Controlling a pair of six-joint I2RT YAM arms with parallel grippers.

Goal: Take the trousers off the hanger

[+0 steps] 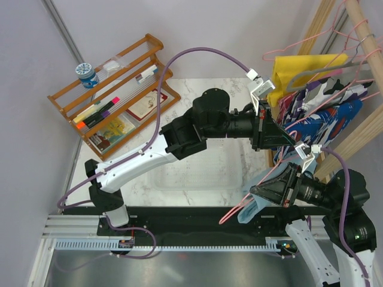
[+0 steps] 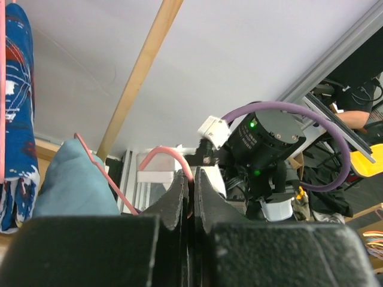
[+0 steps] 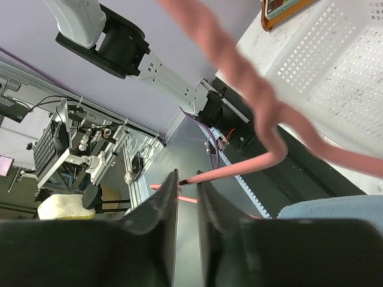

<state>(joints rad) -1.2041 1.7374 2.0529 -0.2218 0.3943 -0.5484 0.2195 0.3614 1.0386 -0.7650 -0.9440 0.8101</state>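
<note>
Pink and thin, the wire hanger [image 2: 168, 150] is sitting between the fingertips of your left pincer [image 2: 190, 184]. That pincer is clenching on it, with the wire arching over from the left and dropping into the closed jaws. Your right pincer [image 3: 190, 192] is letting go of the hanger. Its jaws are open to a narrow slit, and a straight run of pink wire is ending right at its tips.

The plain light sky-blue fabric trousers [image 1: 251, 212] are hanging on the hanger, bunched just beside your right pincer on its near side in the overhead view. From the left wrist they are showing as a soft mound to the left of your left pincer, with the pink wire running down across them. Hanger and trousers are hanging in the air between your two pincers.

A clear plastic tray [image 1: 179, 178] is lying on the marbled bench [image 1: 203, 98], off to the left of your right pincer and apart from it. Beyond your left pincer, on its right, a yellow cloth [image 1: 302, 67] and blue-white-purple patterned clothes [image 1: 335, 116] are hanging from a wooden rack [image 1: 359, 128].
</note>
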